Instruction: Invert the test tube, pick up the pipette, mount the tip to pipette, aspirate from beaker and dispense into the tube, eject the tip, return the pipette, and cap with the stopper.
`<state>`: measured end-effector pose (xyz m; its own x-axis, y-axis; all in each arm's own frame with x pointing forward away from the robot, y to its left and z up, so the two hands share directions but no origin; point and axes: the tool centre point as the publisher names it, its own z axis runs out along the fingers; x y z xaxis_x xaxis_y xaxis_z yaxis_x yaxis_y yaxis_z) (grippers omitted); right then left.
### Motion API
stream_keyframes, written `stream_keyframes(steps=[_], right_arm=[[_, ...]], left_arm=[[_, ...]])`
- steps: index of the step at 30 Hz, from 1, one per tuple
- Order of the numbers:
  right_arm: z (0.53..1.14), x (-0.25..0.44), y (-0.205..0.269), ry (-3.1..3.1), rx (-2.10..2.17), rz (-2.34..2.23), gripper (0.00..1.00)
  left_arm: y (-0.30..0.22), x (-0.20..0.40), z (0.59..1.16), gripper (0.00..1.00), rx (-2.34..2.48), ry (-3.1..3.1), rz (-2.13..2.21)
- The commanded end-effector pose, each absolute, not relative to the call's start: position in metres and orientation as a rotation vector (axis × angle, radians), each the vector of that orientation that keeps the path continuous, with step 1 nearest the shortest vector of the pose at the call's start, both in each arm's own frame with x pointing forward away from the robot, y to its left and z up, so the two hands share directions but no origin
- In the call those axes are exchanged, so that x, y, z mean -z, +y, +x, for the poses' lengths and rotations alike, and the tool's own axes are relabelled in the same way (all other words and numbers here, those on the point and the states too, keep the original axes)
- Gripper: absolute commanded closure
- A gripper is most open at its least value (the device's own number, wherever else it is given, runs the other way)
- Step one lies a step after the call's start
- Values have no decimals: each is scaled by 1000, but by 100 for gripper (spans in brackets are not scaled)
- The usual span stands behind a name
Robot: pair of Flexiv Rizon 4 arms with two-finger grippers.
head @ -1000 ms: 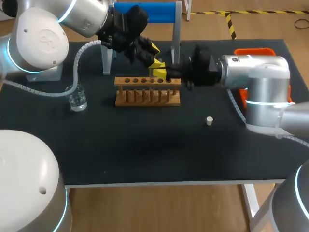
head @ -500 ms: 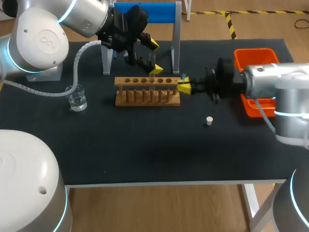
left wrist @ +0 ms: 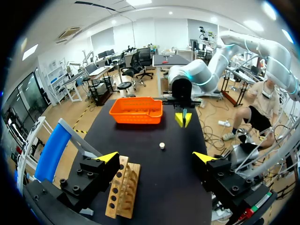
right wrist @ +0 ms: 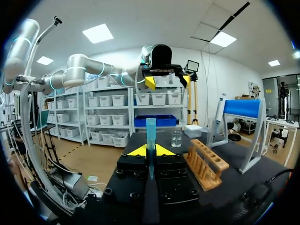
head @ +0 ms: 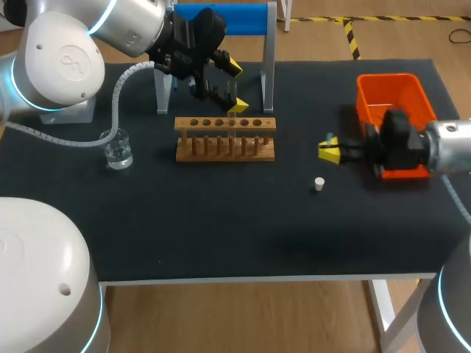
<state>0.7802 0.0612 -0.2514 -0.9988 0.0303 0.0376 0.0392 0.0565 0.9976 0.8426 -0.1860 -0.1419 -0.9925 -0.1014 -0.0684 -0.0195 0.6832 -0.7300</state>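
**A:** Checking R gripper (head: 329, 151) first. Where's the clear bluish pipette tip (right wrist: 150, 129) vs the jaws?

**B:** Right in the seam betw. the two yellow-tipped fingers, pinched from both sides, so the jaws are together on it. Pipette tip runs upright, crosswise to the fingers, and sticks out a little above them. Gripper + pipette tip hang to the right of the light wooden test-tube rack (head: 225, 138), well apart from it, tips pointing back toward the rack.

**A:** And L gripper (head: 229, 88)?

**B:** Jaws wide apart. It hangs just behind and above the rack, over the rack's right half, not touching it. From L wrist cam the rack lies under one finger.

**A:** Other kit, all vs the rack pls.

**B:** Small white cylindrical stopper (head: 319, 184): on the black table (head: 221, 235), right of the rack and a bit to the robot side. It's near the R gripper tips but touching neither gripper nor rack.

Clear glass beaker (head: 118, 149): left of the rack, apart from it.

Bright orange plastic bin (head: 390, 99): far right of the rack, beyond the R gripper, partly behind its wrist.

Blue-topped metal stand (head: 221, 18): behind the rack, past the L gripper. Can't tell what hangs on it, L arm blocks it.
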Motion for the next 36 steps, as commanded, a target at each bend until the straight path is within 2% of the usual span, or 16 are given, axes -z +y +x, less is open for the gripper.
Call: stream_keyframes(steps=[1, 36], right_arm=[[766, 252, 32, -2285, 2157, -92, 100], [757, 270, 18, -2223, 2163, -31, 100]], left_arm=[[-185, 141, 842, 0, 1202, 2790, -102], [-185, 141, 842, 0, 1202, 2790, -102]])
